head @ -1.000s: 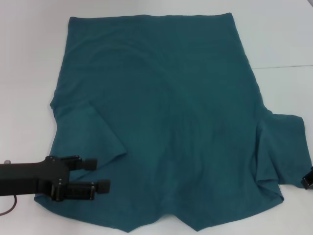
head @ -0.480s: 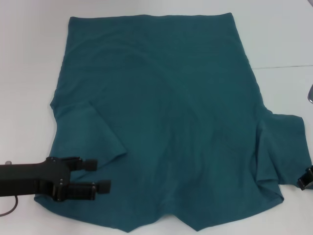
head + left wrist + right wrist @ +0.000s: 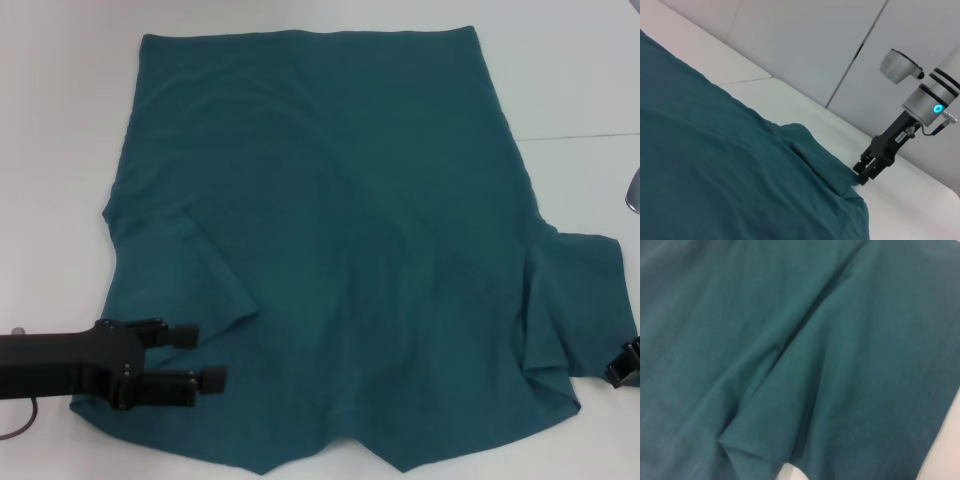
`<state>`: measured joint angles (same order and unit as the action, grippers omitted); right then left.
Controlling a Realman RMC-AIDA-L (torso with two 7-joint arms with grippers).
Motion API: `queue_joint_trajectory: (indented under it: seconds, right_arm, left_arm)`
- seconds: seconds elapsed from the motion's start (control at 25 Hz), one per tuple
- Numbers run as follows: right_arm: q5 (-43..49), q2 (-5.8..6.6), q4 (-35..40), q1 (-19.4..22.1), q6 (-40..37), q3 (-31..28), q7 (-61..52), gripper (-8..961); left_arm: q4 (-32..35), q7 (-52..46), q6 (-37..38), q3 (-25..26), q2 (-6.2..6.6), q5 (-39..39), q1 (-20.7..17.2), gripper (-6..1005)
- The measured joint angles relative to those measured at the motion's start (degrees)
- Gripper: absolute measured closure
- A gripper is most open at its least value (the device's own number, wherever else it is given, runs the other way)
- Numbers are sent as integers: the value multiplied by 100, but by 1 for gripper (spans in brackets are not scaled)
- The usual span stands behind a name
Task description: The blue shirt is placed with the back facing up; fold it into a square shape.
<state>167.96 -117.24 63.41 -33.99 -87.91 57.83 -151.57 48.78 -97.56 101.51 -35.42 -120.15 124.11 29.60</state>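
The blue shirt lies spread flat on the white table, plain side up, hem at the far end and sleeves toward me. Its left sleeve is folded in over the body. My left gripper hovers low over the shirt's near left corner, fingers open with nothing between them. At the picture's right edge my right gripper sits beside the right sleeve. It also shows in the left wrist view, where the right gripper is tipped down at that sleeve's edge. The right wrist view is filled with creased shirt cloth.
Bare white table runs along both sides of the shirt, with a seam line at the right. A grey part of the right arm juts in at the right edge. Pale wall panels stand behind the table.
My right gripper has crept slightly inward toward the right sleeve's edge. The left gripper and the shirt have barely moved.
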Motion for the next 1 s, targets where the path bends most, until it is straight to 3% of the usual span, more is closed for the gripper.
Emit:
queue_joint_trajectory:
  seconds: [0.52,1.0]
  right_arm:
    - [0,-1,-15,27,67,0,-4,418]
    - [0,6,-137,52,172,-38,2,708]
  left_arm:
    - [0,-1,0,1,0,0,20,90]
    - [0,-26,14,1,0,-1,10,90]
